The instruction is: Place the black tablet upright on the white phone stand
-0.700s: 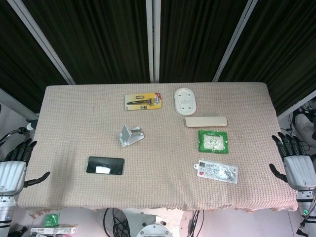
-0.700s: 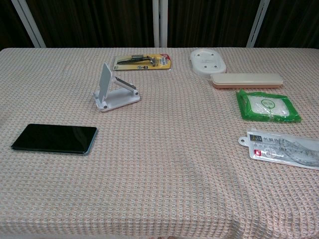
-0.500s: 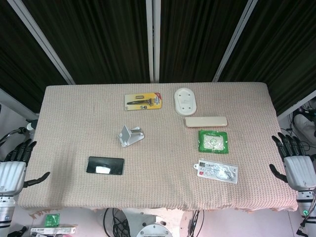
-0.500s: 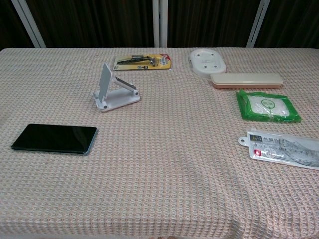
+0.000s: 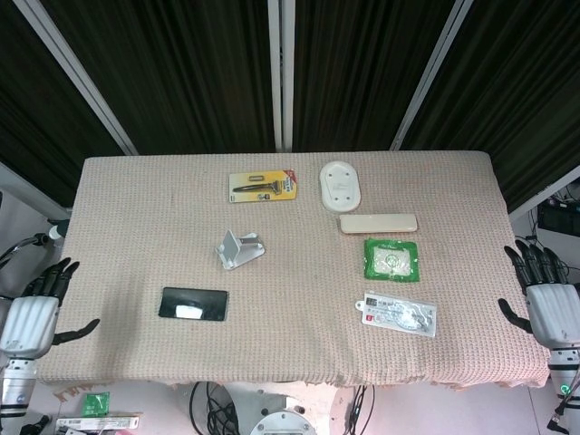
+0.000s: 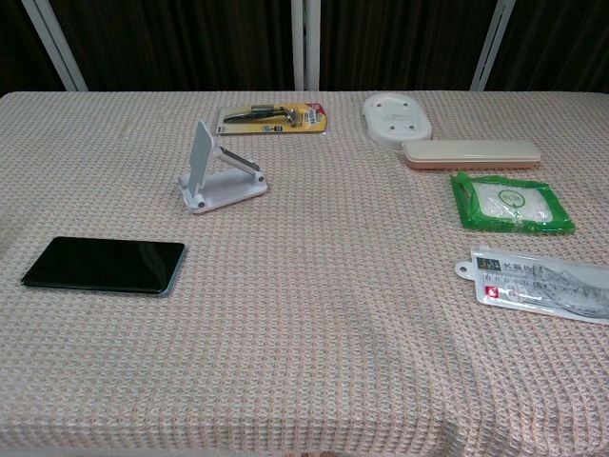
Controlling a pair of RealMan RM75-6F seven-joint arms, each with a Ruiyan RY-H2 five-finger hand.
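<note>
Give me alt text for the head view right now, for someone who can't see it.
A black tablet lies flat on a cloth-covered table, just in front of an empty white phone stand. Both robot hands, left and right, are open beside the table edges, touching nothing. Several small packaged items lie farther back and to the right.

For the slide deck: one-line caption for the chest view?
Black tablet lies flat on the cloth-covered table, white phone stand behind it stands unloaded; no hand in frame.
</note>
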